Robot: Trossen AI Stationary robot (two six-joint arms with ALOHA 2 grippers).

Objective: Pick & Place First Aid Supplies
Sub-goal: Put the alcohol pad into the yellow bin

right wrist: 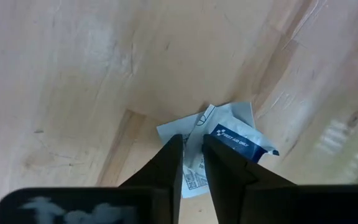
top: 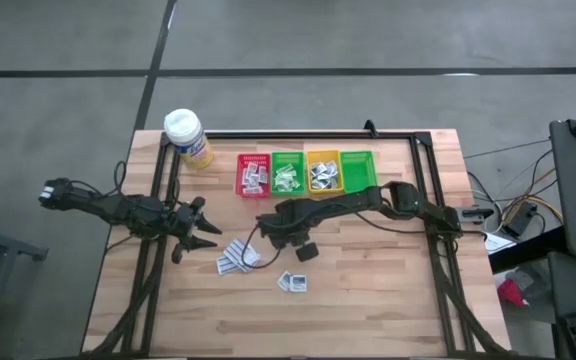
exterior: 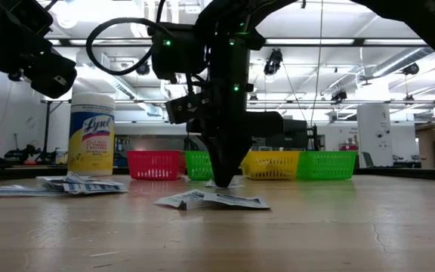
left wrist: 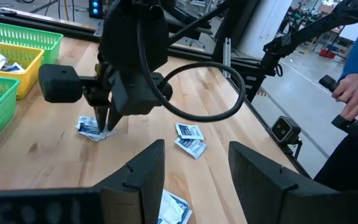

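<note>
Pinching a sachet on the table, the right hand is nearly closed.

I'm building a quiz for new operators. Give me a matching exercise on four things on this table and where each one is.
1. yellow bottle
2. red bin
3. left gripper
4. right gripper

A. down on the sachets
B. leftmost in the row of bins
C. back left corner of the table
D. open, above the table's left side

Pairs: 1-C, 2-B, 3-D, 4-A
</note>
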